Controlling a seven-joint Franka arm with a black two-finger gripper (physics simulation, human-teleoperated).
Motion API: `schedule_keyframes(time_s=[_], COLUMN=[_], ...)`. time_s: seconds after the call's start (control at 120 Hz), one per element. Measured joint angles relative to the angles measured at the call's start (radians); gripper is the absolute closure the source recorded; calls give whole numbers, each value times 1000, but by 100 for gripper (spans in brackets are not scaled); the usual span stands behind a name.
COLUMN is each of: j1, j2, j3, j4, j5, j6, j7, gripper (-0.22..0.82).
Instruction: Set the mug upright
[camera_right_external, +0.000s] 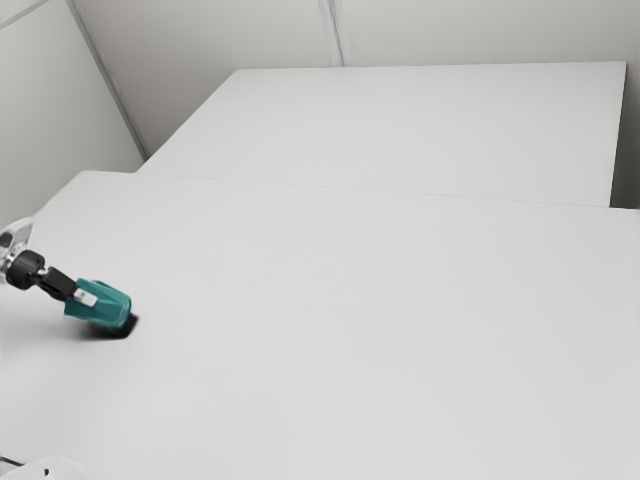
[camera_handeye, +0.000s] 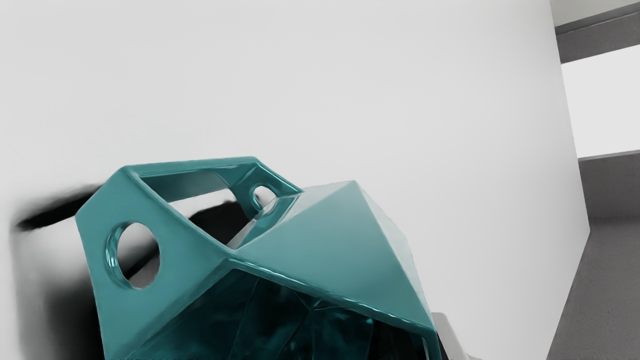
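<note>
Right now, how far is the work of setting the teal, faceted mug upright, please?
Done: the black metal tool is at the mug. In hand: the mug is clearly tilted; whether it is gripped, I cannot tell. Left: turning it upright on the smooth white table, then backing the tool away.

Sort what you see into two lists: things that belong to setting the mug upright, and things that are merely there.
Part of the job:
- mug, tilted
- gripper, at the mug
- table, the surface beneath

Merely there:
- white slab beyond the table
- wall

No other loose object stands out.
</note>
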Motion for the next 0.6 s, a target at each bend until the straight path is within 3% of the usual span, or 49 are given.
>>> schedule_keyframes(time_s=[0.117, 0.233, 0.383, 0.6], j1=[-8, -9, -9, -7], j2=[-46, -134, -287, -471], j3=[-15, -75, -196, -438], j4=[-21, -89, -213, -352], j5=[-5, -3, 15, 146], j6=[13, 63, 189, 409], j7=[6, 14, 12, -60], gripper=[77, 77, 78, 78])
